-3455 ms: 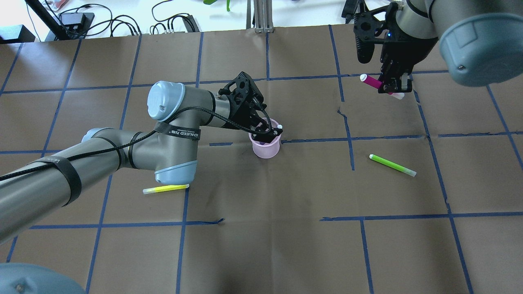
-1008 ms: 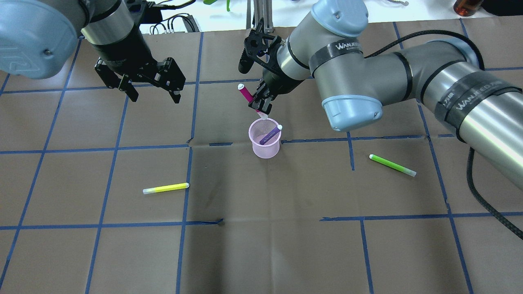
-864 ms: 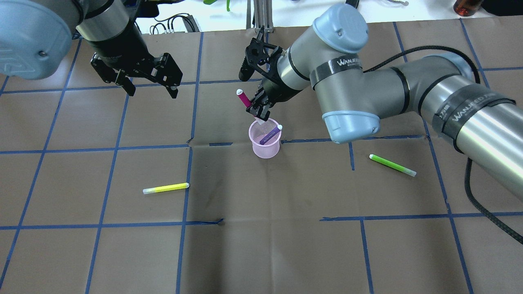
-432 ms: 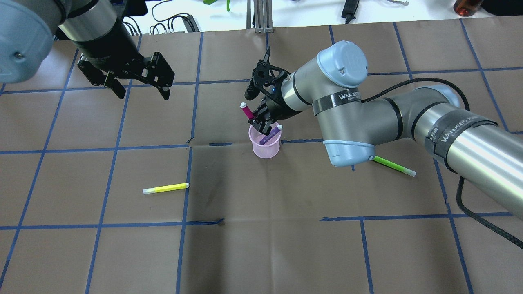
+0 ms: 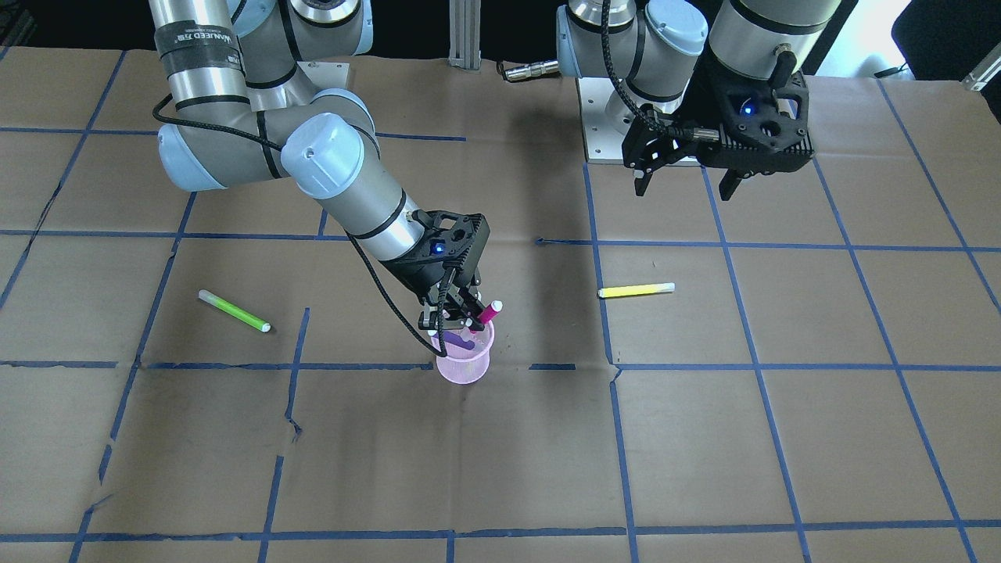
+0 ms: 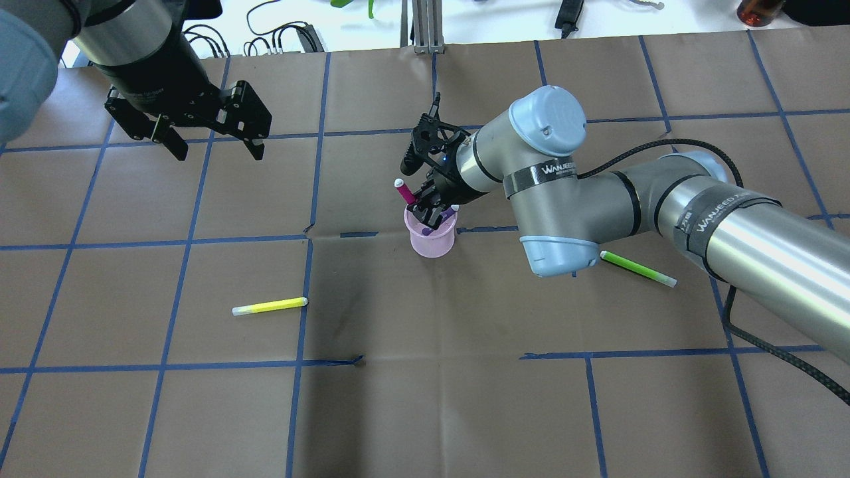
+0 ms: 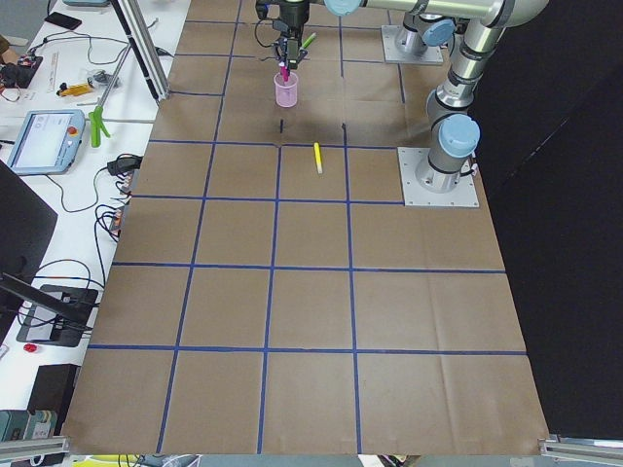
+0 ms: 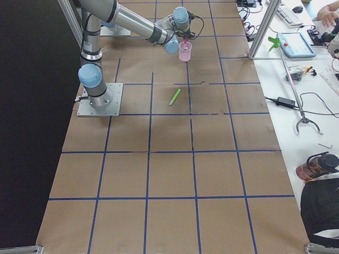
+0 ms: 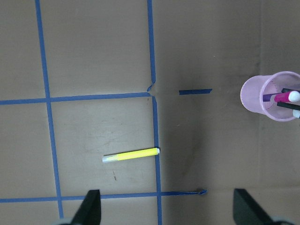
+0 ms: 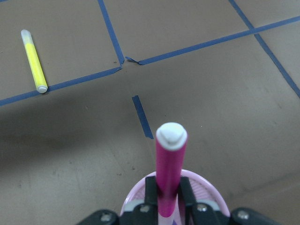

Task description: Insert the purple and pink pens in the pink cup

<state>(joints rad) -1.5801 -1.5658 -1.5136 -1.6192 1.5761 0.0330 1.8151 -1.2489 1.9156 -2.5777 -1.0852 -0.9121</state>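
Observation:
The pink cup (image 6: 433, 243) stands at the table's middle, also in the front view (image 5: 464, 366). The purple pen (image 6: 433, 230) leans inside it, its white tip at the rim. My right gripper (image 6: 427, 211) is shut on the pink pen (image 6: 403, 192) and holds it steeply tilted, its lower end inside the cup's mouth. The right wrist view shows the pink pen (image 10: 169, 168) clamped between the fingers above the cup's rim (image 10: 206, 183). My left gripper (image 6: 214, 141) is open and empty, high over the far left of the table.
A yellow pen (image 6: 269, 306) lies on the brown paper to the cup's front left. A green pen (image 6: 637, 268) lies to its right, just beside my right arm's elbow. Blue tape lines grid the table.
My right gripper has come down with the pink pen, so its lower end now sits in the cup. My left gripper has drawn back to the left, still open.

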